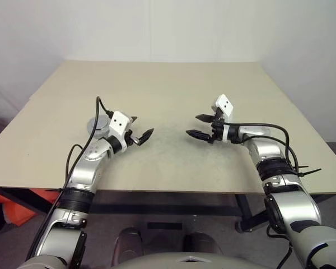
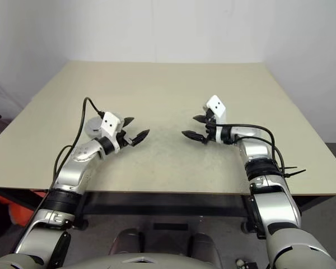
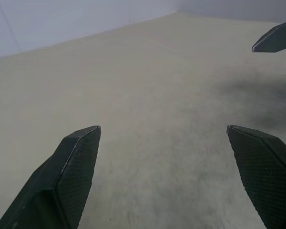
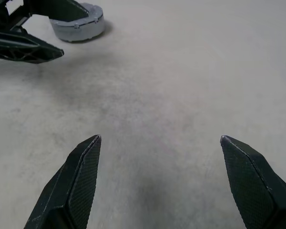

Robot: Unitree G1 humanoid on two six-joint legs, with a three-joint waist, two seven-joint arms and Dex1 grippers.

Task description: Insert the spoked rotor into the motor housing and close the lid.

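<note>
A round, squat grey part (image 1: 99, 124) sits on the table just behind my left wrist; it also shows in the right wrist view (image 4: 78, 25). It looks like the motor housing with a plain grey lid on top, though I cannot tell for sure. The spoked rotor is out of view. My left gripper (image 1: 141, 128) hovers open over the table, pointing toward the middle, with nothing between its fingers. My right gripper (image 1: 193, 125) faces it from the other side, also open and empty. A hand's width of bare table separates the two.
The beige table (image 1: 168, 84) stretches far back to a white wall. Its front edge runs just below my forearms. A black cable loops over each arm. Something orange (image 1: 17, 207) lies on the floor at the left, under the table.
</note>
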